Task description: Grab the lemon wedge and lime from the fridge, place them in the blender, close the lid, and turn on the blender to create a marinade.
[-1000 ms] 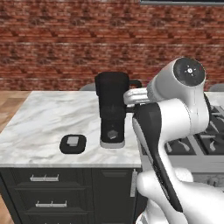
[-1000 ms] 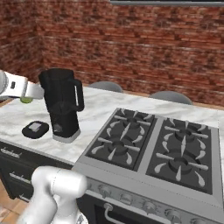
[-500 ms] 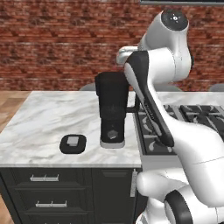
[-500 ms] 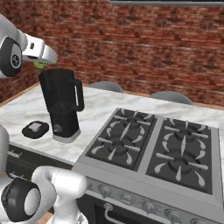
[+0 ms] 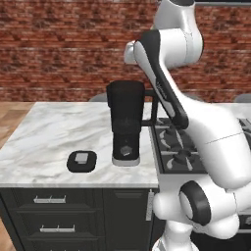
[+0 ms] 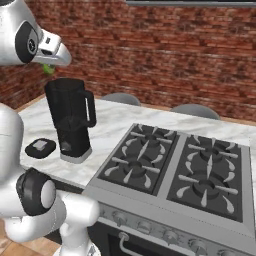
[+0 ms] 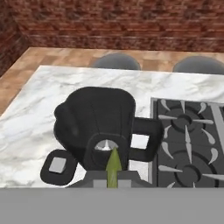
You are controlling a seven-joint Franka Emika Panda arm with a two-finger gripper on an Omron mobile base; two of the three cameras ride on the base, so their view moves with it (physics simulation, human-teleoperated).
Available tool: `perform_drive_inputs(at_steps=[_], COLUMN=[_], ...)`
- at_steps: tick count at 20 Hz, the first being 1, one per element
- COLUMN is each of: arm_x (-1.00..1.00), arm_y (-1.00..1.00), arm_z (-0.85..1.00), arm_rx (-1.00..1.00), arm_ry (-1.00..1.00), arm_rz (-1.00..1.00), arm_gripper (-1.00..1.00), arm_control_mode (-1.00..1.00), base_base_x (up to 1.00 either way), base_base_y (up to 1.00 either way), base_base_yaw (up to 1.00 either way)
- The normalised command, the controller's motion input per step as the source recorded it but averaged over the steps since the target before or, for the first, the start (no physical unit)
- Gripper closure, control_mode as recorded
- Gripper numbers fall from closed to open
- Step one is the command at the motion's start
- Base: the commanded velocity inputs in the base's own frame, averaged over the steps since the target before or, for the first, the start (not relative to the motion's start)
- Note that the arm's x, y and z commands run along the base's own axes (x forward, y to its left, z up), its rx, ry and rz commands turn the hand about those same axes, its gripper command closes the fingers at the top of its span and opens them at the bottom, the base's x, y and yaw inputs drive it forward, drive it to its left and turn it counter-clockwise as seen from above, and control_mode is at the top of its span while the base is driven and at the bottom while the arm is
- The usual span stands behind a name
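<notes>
1. Bench [image 5: 54, 132]: white marble top over dark drawer fronts. Carries blender, lid and stove. Brick wall behind; two grey round seat backs past the far edge in hand view.

2. Stove [image 6: 185, 172]: four-burner gas cooktop, grey grates, set into bench just beside blender on the side where the blender handle points.

3. Arm: rises from base, bends high over bench; wrist sits above blender jar level in right base view.

4. Blender [image 5: 126, 122]: tall, black, upright on bench, near front edge. Jar top uncovered. Side handle faces stove. In hand view [image 7: 98, 127] cam looks down into the open jar; grey blade hub visible at the bottom.

5. Lid [image 5: 82, 161]: flat black square, grey centre, lying flat on bench just beside blender base, on the side away from stove. Not touching blender. Also seen in right base view [image 6: 40, 147] and hand view [image 7: 57, 166].

6. End effector [image 7: 113, 177]: fingers nearly together, clamped on lemon wedge. Positioned above the open jar, pointing down into it.

7. Lemon wedge [image 7: 113, 168]: small yellowish-green pointed piece, tip aimed at jar opening, pinched between fingertips. In right base view a green bit [image 6: 49, 69] shows under the end effector, above jar rim, clear of blender.
</notes>
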Motion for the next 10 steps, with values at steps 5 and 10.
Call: perform_drive_inputs(at_steps=[5, 10], arm_x=[0.61, 0.71], arm_y=[0.02, 0.07], arm_z=[-0.28, -0.44], arm_rx=[0.0, 0.0], arm_ry=[0.15, 0.2], arm_rz=[0.01, 0.02], arm_gripper=[1.0, 1.0], arm_control_mode=[-1.0, -1.0], base_base_x=[0.0, 0.0], base_base_y=[0.0, 0.0], base_base_yaw=[0.0, 0.0])
